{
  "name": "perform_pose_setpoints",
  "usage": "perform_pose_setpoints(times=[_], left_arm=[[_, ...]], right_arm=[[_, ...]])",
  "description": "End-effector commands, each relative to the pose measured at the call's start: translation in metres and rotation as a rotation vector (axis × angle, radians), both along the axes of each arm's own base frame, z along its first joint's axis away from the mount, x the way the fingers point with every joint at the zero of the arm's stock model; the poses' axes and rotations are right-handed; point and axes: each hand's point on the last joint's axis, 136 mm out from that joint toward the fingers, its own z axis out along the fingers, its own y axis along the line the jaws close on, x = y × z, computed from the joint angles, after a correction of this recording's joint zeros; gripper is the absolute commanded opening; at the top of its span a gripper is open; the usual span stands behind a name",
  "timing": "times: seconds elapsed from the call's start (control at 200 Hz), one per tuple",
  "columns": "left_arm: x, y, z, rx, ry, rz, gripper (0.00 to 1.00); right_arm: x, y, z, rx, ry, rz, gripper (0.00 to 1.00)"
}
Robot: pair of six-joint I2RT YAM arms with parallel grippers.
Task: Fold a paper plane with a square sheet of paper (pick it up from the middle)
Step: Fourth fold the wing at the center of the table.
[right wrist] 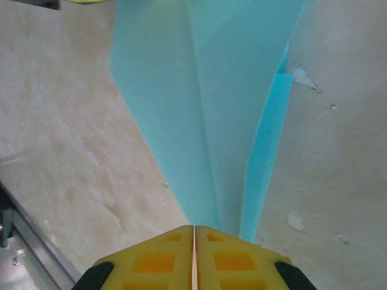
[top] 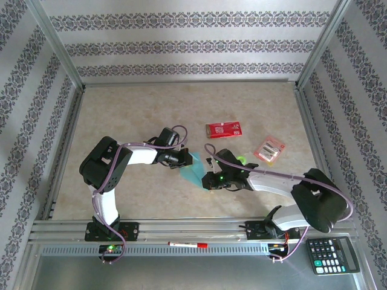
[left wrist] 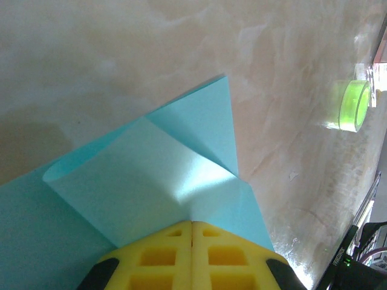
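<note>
Paper first: from above, the light-blue paper plane (top: 195, 171), only part-folded, sits mid-table (top: 121, 115) between the two arms. The left gripper (top: 183, 162) meets it at its 10 o'clock end, the right gripper (top: 209, 180) at its 4 o'clock end. A red packet (top: 223, 129) lies well apart at 1 o'clock.

On the left wrist camera, the left gripper (left wrist: 192, 228) is clenched with no gap, pressing down on the paper plane (left wrist: 151, 181). A green ring (left wrist: 354, 106) stands at 2 o'clock.

On the right wrist camera, the right gripper (right wrist: 193, 231) is clamped likewise. The narrow end of the paper plane (right wrist: 199, 90) runs down into its seam at 6 o'clock.
</note>
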Motion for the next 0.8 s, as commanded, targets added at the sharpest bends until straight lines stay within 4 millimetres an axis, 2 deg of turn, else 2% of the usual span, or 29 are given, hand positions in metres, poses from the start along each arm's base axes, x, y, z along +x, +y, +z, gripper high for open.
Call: perform_pose_setpoints(times=[0.0, 0.215, 0.385, 0.794], left_arm=[[-0.019, 0.03, -0.042, 0.15, 0.119, 0.031, 0.03], [-0.018, 0.029, -0.041, 0.147, 0.116, 0.031, 0.03], [-0.018, 0.029, -0.041, 0.149, 0.116, 0.031, 0.03], [-0.018, 0.032, -0.044, 0.166, 0.12, 0.034, 0.03]], right_arm=[[0.004, 0.001, -0.004, -0.003, 0.008, 0.011, 0.1], [-0.012, -0.015, -0.032, -0.058, 0.076, -0.001, 0.09], [-0.026, -0.028, -0.045, -0.091, 0.122, -0.021, 0.08], [-0.052, -0.042, -0.054, -0.136, 0.161, -0.048, 0.08]])
